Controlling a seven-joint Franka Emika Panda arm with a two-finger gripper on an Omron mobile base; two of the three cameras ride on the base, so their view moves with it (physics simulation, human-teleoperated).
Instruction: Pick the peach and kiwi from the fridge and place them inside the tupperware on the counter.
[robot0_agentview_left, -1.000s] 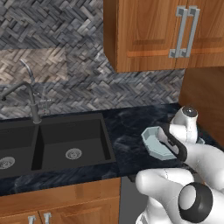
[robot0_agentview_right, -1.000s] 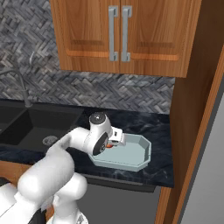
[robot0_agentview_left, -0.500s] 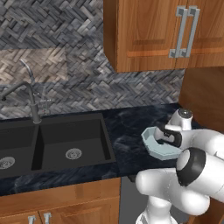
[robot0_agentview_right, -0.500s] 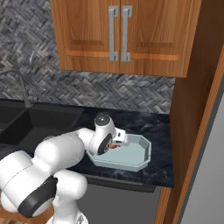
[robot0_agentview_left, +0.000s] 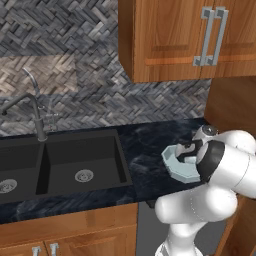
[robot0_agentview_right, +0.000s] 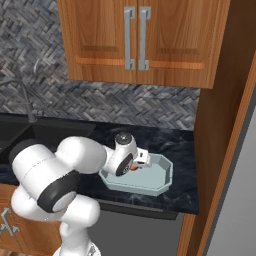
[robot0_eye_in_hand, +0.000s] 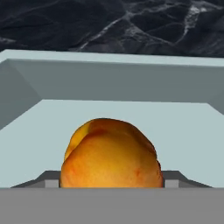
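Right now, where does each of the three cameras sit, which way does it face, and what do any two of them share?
Left base view: behind the arm's left, looking forward and down at the counter, sink and tupperware; arm at lower right.
Right base view: behind its right, facing the same tupperware; arm at lower left.
Hand view: on the hand, looking along the gripper at the peach inside the tupperware.
Shared: all three show the tupperware.

— Anything for you to read out there? Check the cabinet doors (robot0_agentview_right: 135, 37) for a label or a number.

— Nothing, you've got plain wood and bare metal handles.

— The tupperware (robot0_agentview_right: 161, 174) or the peach (robot0_eye_in_hand: 110, 155)?

— No sticker, no brand, no print for you on either. The counter (robot0_agentview_left: 145, 150) shows marbling alone, no lettering.
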